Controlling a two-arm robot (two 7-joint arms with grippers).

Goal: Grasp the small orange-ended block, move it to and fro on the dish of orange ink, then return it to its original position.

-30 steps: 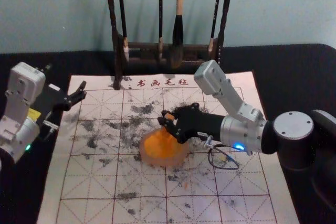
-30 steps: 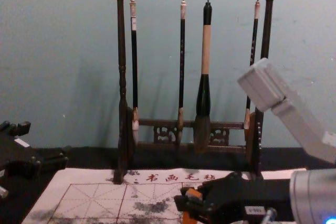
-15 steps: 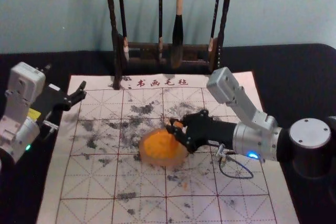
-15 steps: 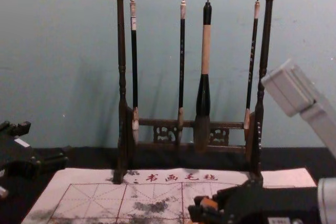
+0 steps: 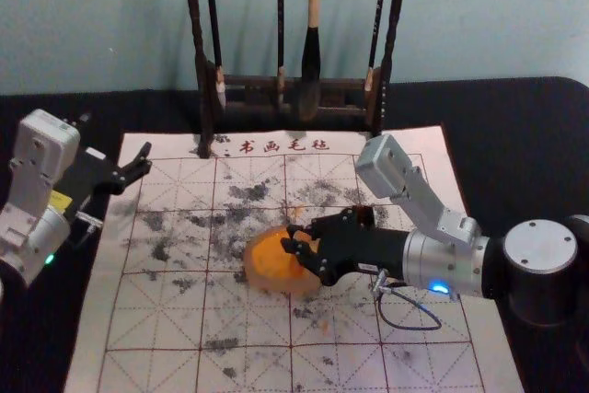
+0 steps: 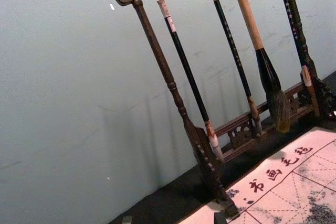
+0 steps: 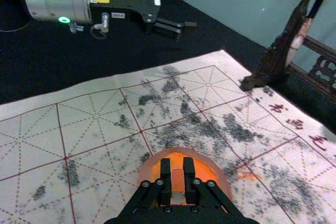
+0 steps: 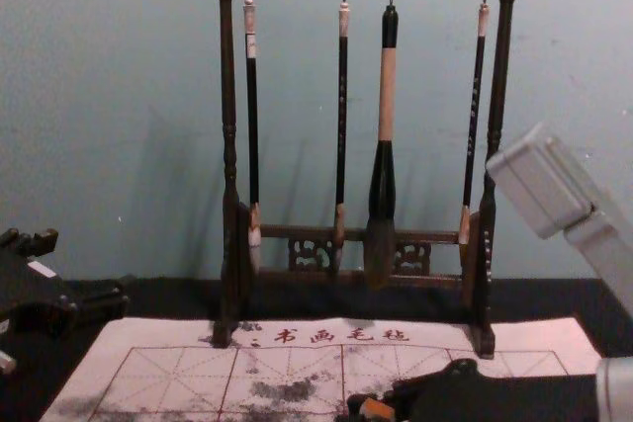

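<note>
The small block with an orange end and a paler lower part (image 7: 177, 181) is pinched upright in the black metal right gripper (image 5: 292, 237), whose fingers close on its two sides. Half a second earlier both were farther from the robot; now they have come a little nearer to it and slightly toward its left. The gripper's tips are over the round, pink-rimmed dish of orange ink (image 5: 267, 283); whether the block touches the ink, I cannot tell. The black left gripper (image 5: 116, 141) has not moved: it waits beyond the felt's left edge, fingers spread wide and holding nothing.

The dish sits on a white calligraphy felt (image 5: 156, 370) ruled with dark red squares and dashed lines, blotched with grey-black ink. A faint orange smear (image 7: 249, 176) marks it just beyond the dish, and red Chinese characters run along its far edge. Beneath lies a black table covering (image 5: 515, 117).

At the back of the felt stands a dark carved wooden rack (image 8: 502, 76). Three slim dark brushes (image 8: 342, 116) and one thick brush with a pale wooden band (image 8: 388, 96) hang from it, before a plain blue-green wall (image 8: 119, 96).
</note>
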